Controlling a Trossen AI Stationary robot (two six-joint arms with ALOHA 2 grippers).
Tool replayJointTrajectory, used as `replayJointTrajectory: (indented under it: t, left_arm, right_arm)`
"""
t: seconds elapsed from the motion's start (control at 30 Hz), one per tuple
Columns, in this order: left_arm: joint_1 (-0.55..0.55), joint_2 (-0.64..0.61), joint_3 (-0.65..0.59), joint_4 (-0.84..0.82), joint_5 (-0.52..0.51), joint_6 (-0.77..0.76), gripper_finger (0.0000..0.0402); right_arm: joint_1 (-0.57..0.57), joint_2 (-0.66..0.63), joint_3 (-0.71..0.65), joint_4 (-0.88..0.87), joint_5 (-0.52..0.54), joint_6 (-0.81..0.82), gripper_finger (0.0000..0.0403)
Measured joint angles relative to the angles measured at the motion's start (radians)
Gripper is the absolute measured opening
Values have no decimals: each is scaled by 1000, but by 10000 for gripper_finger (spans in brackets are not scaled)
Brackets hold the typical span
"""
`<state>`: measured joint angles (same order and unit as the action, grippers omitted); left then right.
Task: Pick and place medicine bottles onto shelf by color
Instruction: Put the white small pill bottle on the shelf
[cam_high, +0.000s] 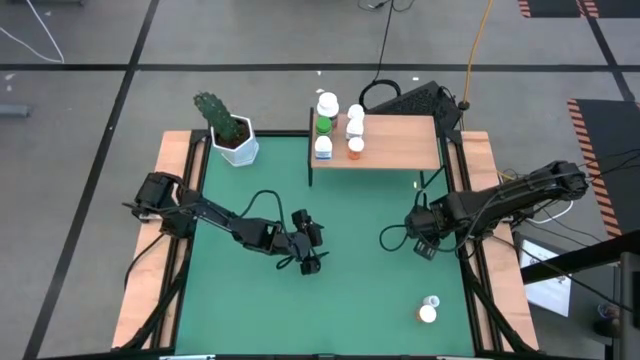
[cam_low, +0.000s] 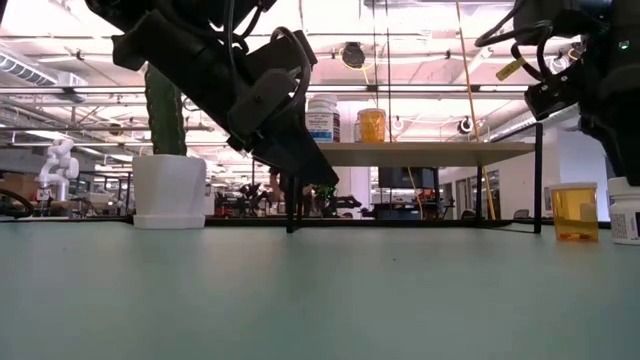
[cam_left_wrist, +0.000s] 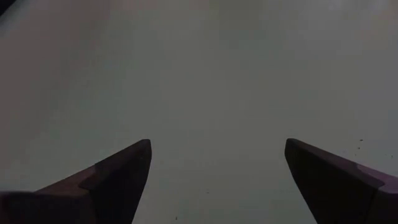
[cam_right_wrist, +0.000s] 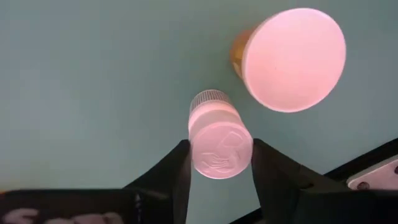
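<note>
Four bottles (cam_high: 429, 309) on green mat (cam_high: 350, 300); left hand (cam_high: 312, 262) apart; right hand (cam_right_wrist: 217, 180) straddles white bottle (cam_right_wrist: 217, 140).

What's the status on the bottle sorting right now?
Left gripper open, empty, over mat. Right gripper aimed at white bottle, orange bottle close beside. Several bottles on shelf.

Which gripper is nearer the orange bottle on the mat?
Right. The right gripper is close by the orange bottle, at the white bottle beside it. The left gripper is far off across the mat.

Bottles (cam_high: 327, 104) on shelf (cam_high: 400, 143), four bottles (cam_high: 428, 313) off.
</note>
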<state>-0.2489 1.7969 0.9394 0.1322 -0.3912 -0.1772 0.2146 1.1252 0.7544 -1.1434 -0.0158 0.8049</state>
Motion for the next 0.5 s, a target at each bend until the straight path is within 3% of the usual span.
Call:
replayJointTrajectory:
  t: [0.3, 0.5]
  left_arm:
    - [0, 0, 0, -19, 0, 0, 372]
    - [3, 0, 0, -26, 2, 42, 372]
  right_arm:
    - [11, 1, 96, 58, -144, -18, 135]
    - [-32, 10, 320, 58, -111, -121, 134]
